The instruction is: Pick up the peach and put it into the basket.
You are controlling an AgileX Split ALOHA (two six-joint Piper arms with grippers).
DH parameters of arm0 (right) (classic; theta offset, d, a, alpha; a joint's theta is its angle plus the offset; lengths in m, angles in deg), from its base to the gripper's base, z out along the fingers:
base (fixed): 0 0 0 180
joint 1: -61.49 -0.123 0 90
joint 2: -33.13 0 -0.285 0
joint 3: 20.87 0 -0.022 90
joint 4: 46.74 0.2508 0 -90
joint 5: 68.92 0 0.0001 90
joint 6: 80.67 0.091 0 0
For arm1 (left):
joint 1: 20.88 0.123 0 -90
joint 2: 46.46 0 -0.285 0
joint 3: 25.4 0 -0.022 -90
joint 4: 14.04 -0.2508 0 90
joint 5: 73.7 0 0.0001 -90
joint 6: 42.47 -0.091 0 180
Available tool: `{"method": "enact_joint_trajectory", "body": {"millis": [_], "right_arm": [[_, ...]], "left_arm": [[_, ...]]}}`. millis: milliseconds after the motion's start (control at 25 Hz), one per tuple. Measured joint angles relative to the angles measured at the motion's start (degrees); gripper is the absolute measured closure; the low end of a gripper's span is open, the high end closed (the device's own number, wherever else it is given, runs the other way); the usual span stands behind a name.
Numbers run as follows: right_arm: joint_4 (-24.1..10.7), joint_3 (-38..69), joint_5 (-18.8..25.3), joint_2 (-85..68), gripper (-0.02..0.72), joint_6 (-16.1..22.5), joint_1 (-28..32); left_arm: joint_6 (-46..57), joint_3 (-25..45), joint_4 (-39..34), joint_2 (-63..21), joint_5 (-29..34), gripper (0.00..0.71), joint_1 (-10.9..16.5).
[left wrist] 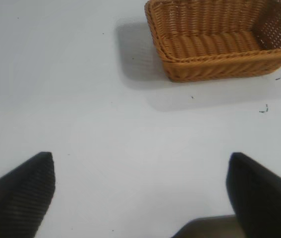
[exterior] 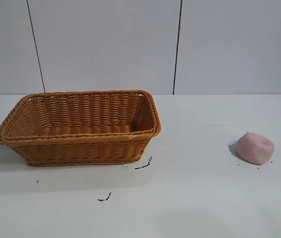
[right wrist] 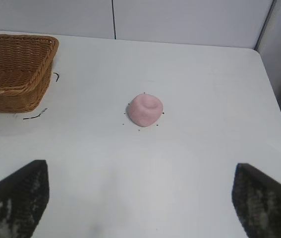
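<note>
I am lining my wide-open, empty right gripper up over the peach (basket far left), aiming to come straight down.

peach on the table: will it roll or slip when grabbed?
The peach looks lumpy and flattened, sitting broad on the table, so it probably won't roll far if nudged. Its matte skin suggests decent grip, not slippery. The dimple on top hints it may be soft, so squeeze gently. The right end effector is open, facing it.
</note>
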Motion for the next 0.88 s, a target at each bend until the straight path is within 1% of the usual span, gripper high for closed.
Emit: {"method": "enact_joint_trajectory", "body": {"millis": [320,400,560,680,880], "right_arm": [[0.0,-0.12,-0.05,0.07,0.014,0.0,0.0],[0.0,-1.4,-0.05,2.21,0.014,0.23,0.0],[-0.17,-5.07,-0.3,14.16,0.014,1.78,0.0],[-0.23,-8.16,-0.6,26.61,0.014,1.94,0.0],[-0.23,-14.3,-2.64,48.38,0.014,1.94,0.0]], "left_arm": [[0.0,0.0,0.0,0.0,0.0,0.018,0.0],[0.0,0.0,0.0,0.0,0.0,0.018,0.0],[0.0,0.0,0.0,0.0,0.0,0.018,0.0],[0.0,0.0,0.0,0.0,0.0,0.018,0.0],[0.0,0.0,0.0,0.0,0.0,0.018,0.0]]}}
